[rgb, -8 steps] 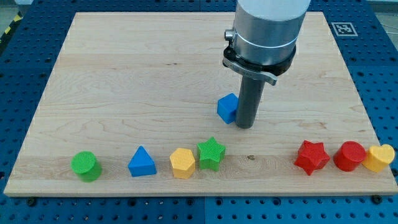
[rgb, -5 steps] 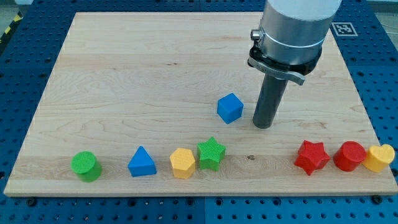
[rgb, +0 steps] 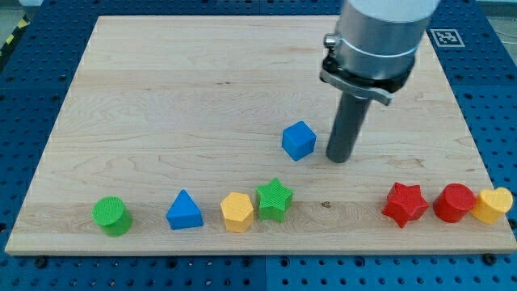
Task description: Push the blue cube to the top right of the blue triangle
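The blue cube (rgb: pixel 299 140) sits near the middle of the wooden board (rgb: pixel 161 97). The blue triangle (rgb: pixel 184 210) lies near the board's bottom edge, down and to the left of the cube. My tip (rgb: pixel 339 159) rests on the board just to the right of the blue cube, a small gap apart from it.
Along the bottom edge stand a green cylinder (rgb: pixel 110 216), a yellow hexagon (rgb: pixel 237 212) and a green star (rgb: pixel 274 199). At the bottom right are a red star (rgb: pixel 404 204), a red cylinder (rgb: pixel 454 203) and a yellow heart (rgb: pixel 493 204).
My tip moved right, away from the blue cube it was touching, then settled back slightly left. The cube has stayed in place.
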You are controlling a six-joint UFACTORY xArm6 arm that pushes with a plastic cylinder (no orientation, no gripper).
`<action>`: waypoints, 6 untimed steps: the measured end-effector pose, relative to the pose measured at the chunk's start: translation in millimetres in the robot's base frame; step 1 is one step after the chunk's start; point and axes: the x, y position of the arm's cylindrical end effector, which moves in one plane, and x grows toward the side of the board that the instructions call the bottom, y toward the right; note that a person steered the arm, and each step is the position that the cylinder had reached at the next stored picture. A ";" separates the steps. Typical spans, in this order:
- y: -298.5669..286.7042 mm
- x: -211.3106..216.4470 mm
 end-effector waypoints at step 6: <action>-23.1 -9.1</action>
